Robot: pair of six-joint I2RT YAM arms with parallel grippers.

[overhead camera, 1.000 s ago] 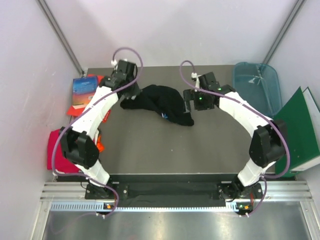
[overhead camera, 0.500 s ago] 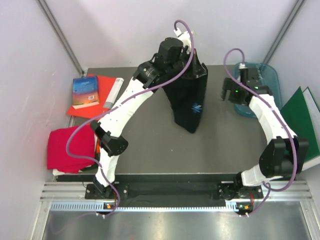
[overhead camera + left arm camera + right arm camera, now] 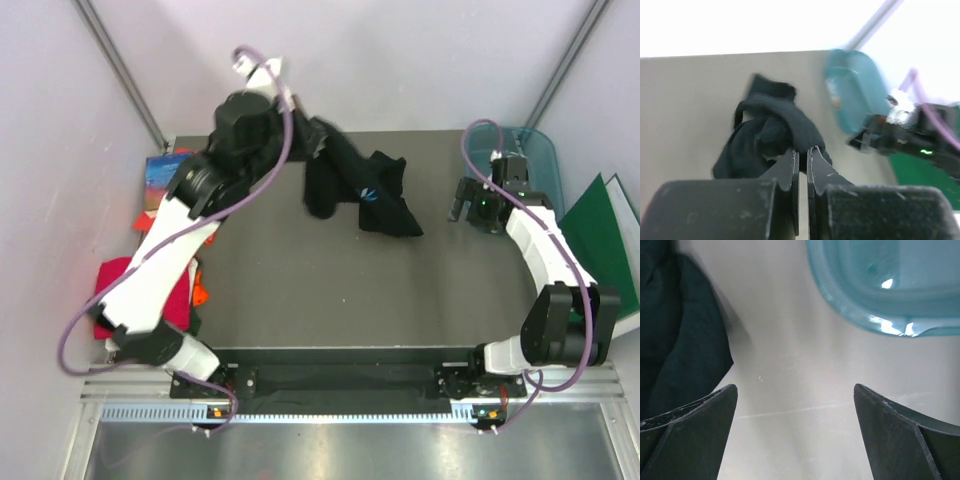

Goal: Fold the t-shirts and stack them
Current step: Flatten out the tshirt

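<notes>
Top external: black shirt hangs bunched over the far middle of the table, its long axis running left to right. The pink shirt is at the left edge.
My left pincer: clenched on the black shirt's left end.
My right pincer: spread wide and empty, just right of the shirt's free end, so it is the nearer arm for it.

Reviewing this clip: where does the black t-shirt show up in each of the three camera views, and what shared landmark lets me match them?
Top external: the black t-shirt hangs bunched, upper centre.
Left wrist: centre-left, pinched at the tips of the left pincer.
Right wrist: along the left edge.
Shared landmark: the teal bin, to the right of the shirt in all three views.
</notes>
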